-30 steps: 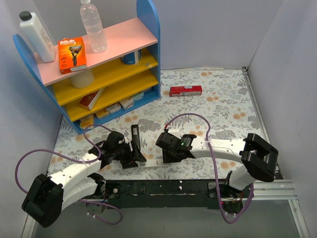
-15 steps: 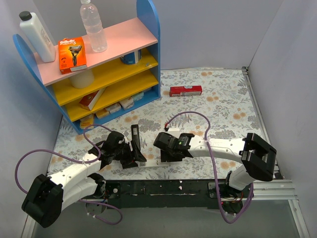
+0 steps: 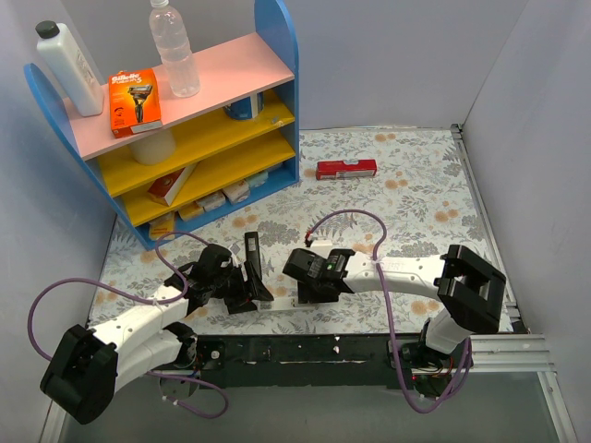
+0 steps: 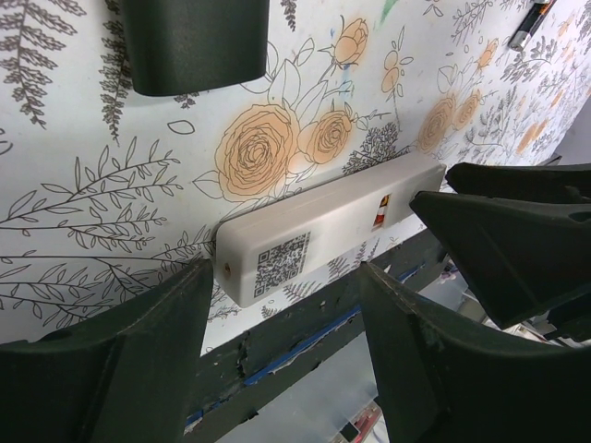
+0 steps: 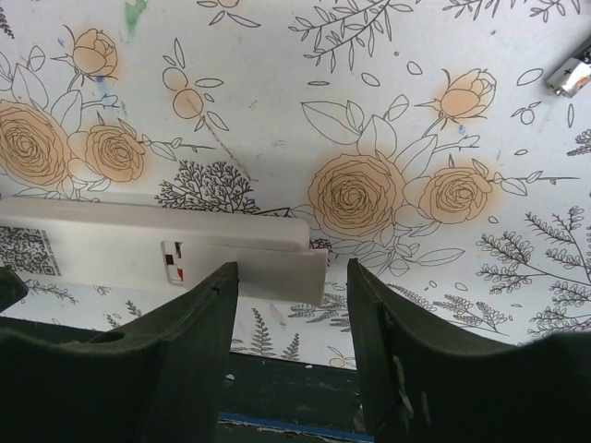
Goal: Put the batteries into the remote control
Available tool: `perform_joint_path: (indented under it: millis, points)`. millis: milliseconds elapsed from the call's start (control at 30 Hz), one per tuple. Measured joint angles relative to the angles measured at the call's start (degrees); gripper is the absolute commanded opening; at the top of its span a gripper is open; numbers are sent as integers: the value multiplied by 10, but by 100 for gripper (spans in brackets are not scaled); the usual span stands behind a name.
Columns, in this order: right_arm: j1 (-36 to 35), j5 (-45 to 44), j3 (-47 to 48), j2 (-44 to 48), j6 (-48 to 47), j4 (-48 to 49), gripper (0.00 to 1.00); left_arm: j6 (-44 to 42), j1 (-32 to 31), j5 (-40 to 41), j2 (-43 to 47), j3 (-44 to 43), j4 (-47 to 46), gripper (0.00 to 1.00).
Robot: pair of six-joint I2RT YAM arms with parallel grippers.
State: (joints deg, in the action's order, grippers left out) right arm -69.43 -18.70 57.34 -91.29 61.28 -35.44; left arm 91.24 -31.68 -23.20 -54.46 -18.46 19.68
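The white remote control lies back side up at the table's front edge, a QR code on its end. It also shows in the right wrist view, where its battery cover sits slid partly off the end. My left gripper is open and empty, its fingertips just short of the remote's QR end. My right gripper is open, one finger over the slid cover, the other past its end, not touching it. One small battery lies far off on the cloth. A dark one shows in the left wrist view.
A black remote lies just beyond the left gripper. The right gripper sits close beside it over the white remote. A blue shelf unit stands at the back left, a red box at the back. The dark front rail runs just below.
My right gripper has opened wider. The left arm has not moved.
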Motion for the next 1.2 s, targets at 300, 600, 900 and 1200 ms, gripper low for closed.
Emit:
perform_joint_path:
  millis: [300,600,900,1200]
  points:
    - [-1,7,3,-10,1,10,56,-2,0,-2,3,0,0,64]
    - [-12,6,5,-16,3,21,53,-2,0,-2,4,0,0,64]
    - [-17,-9,-29,7,1,60,53,-3,0,-4,6,0,-1,64]
    - [-21,-28,-31,9,-32,71,48,-4,0,-5,6,1,-4,64]
